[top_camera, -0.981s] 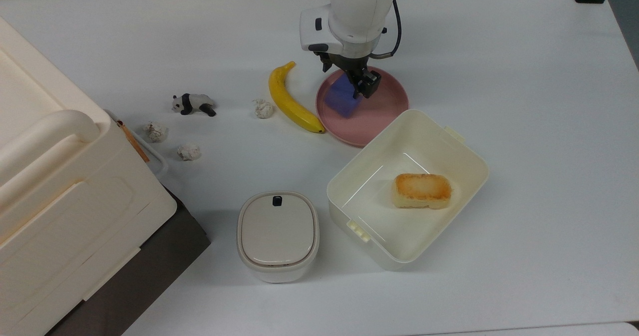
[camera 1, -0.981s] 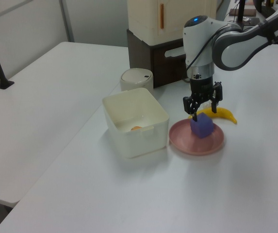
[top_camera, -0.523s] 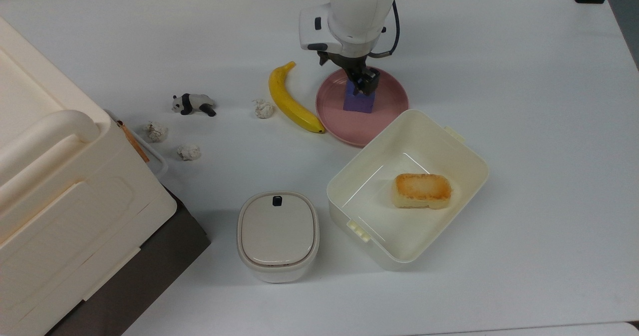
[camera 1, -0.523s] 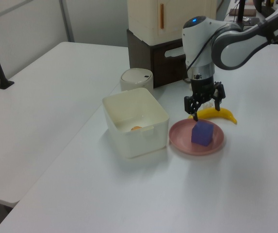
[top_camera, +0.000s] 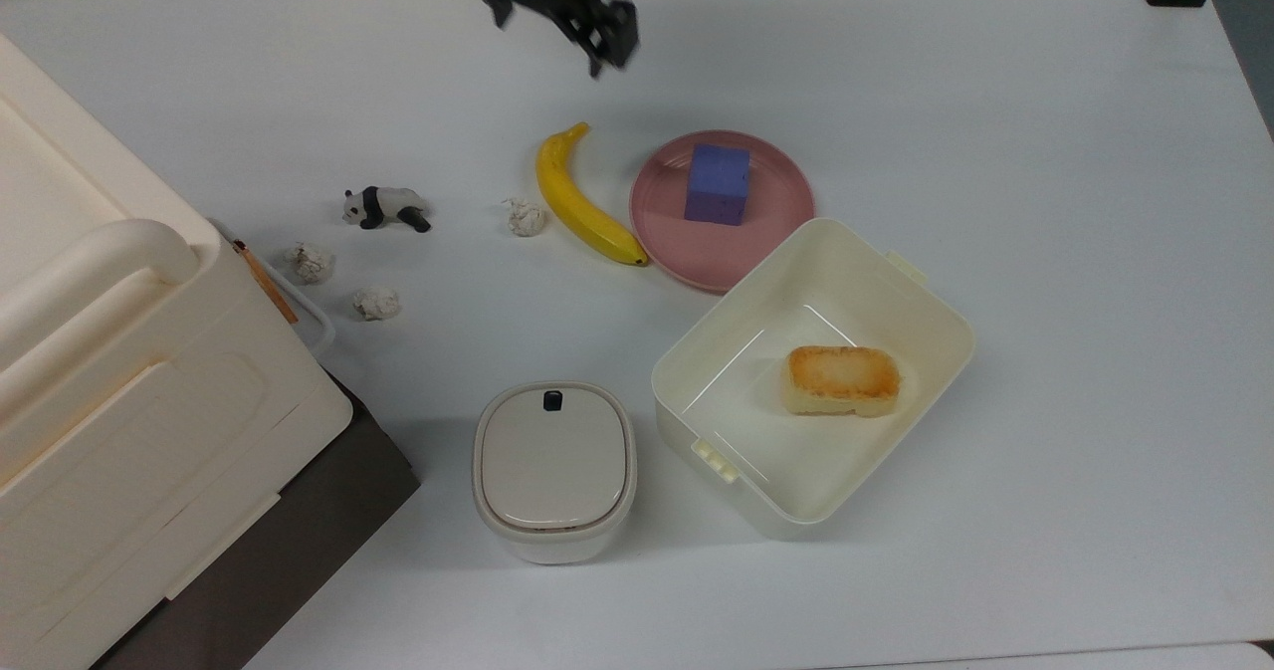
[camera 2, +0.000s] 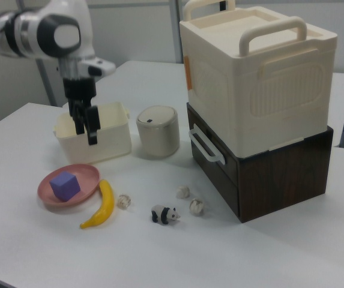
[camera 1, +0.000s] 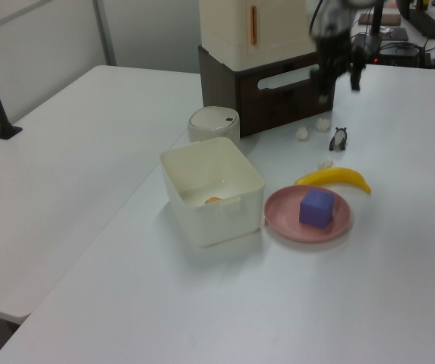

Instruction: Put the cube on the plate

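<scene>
The big cream storage box (camera 2: 259, 78) fills the upper right of the right view, stacked on a dark brown drawer unit (camera 2: 268, 174). Under everything runs the white table (top_camera: 1045, 252). Lower centre of the top view, there's the open cream tub (top_camera: 811, 376), a toasted bread piece (top_camera: 843, 379) lying inside it. Just to the top view's left of the tub sits the lidded round-cornered canister (top_camera: 553, 469). Now the pink plate (top_camera: 766, 227), above the tub in the top view, its rim close to the tub's corner. The banana (top_camera: 580, 197) curves right beside the plate's edge on the top view's left. High at the upper edge of the top view is the gripper (top_camera: 557, 13), jaws apart and holding nothing, well clear of the plate. And the cube (top_camera: 717, 184) sits flat on the plate, in its upper half. Left of centre in the top view: a toy panda (top_camera: 385, 207) and three crumpled white balls (top_camera: 525, 217), small stuff scattered on the table.
</scene>
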`<control>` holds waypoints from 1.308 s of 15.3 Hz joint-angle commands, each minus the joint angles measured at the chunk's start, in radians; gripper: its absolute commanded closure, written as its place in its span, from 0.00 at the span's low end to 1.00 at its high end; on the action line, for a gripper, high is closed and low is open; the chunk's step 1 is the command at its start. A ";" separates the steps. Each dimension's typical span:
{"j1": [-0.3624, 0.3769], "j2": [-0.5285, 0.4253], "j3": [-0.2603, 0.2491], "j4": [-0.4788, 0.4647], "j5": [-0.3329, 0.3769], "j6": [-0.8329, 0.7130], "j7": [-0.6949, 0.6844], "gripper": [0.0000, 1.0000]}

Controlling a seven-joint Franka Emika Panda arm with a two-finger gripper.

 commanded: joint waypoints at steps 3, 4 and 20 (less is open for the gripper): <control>0.003 -0.128 -0.149 0.015 0.058 -0.040 -0.425 0.00; 0.003 -0.141 -0.164 0.022 0.057 -0.025 -0.471 0.00; 0.174 -0.143 -0.469 0.078 0.066 0.104 -0.700 0.00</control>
